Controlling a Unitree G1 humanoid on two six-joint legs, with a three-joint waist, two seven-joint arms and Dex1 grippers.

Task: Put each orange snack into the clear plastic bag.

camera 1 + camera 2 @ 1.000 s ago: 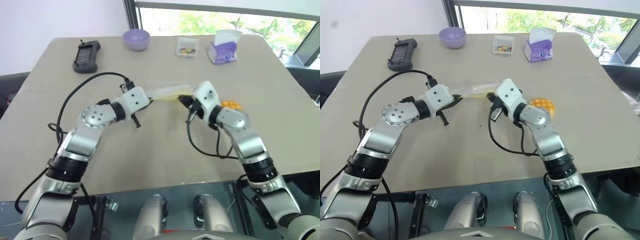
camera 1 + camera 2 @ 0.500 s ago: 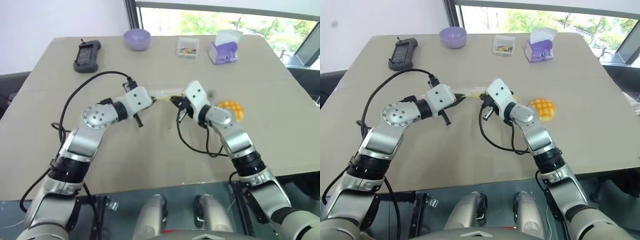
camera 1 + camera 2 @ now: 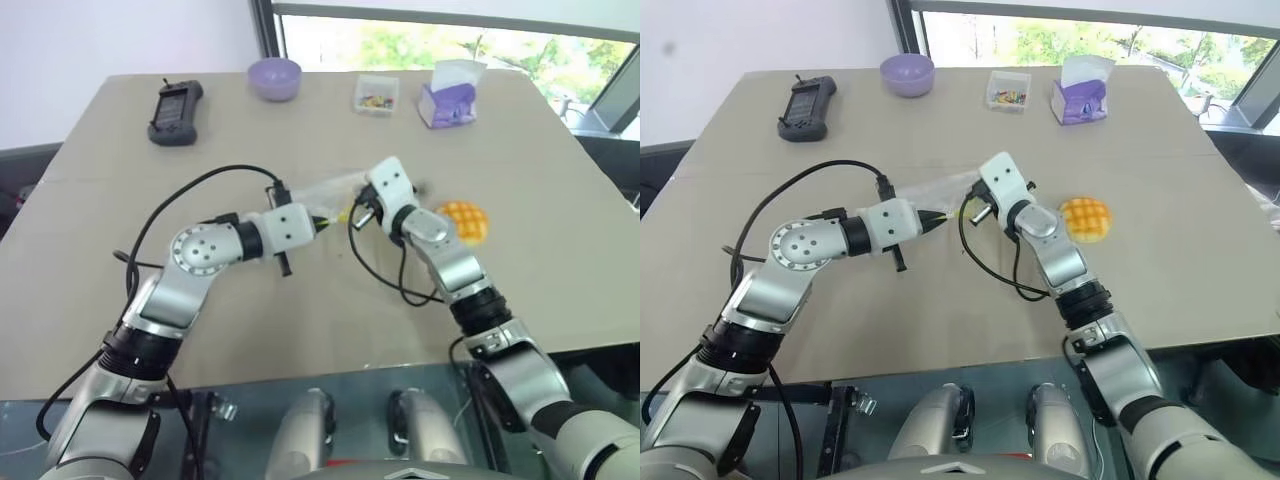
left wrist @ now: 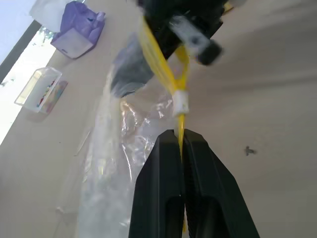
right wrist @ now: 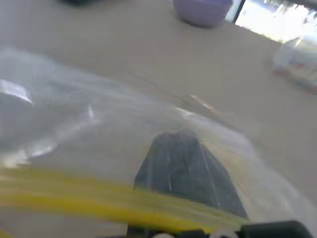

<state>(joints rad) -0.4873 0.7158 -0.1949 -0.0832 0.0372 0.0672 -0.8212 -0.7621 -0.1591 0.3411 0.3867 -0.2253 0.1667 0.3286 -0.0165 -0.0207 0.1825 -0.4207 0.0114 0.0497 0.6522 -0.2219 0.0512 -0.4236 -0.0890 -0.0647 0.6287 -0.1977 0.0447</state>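
Item: clear plastic bag (image 3: 325, 190), mid-bench, zipper strip pinched in the left hand (image 4: 179, 144) and parted in an open loop at the right hand (image 3: 352, 208); orange snack (image 3: 465, 220) on the bench just right of the right arm. Handling: part the mouth evenly, avoid tearing. Change: the right hand has shifted left, uncovering the snack.

The two eye views look down from the robot's head over the tan table (image 3: 150, 300), facing forward to the window; both share the same table top, seen from a little apart; the left wrist view sits very near, looking along the left gripper (image 4: 180, 141) at the clear plastic bag (image 4: 106, 168); the right wrist view is pressed close against that same bag, facing the purple bowl (image 5: 202, 10).
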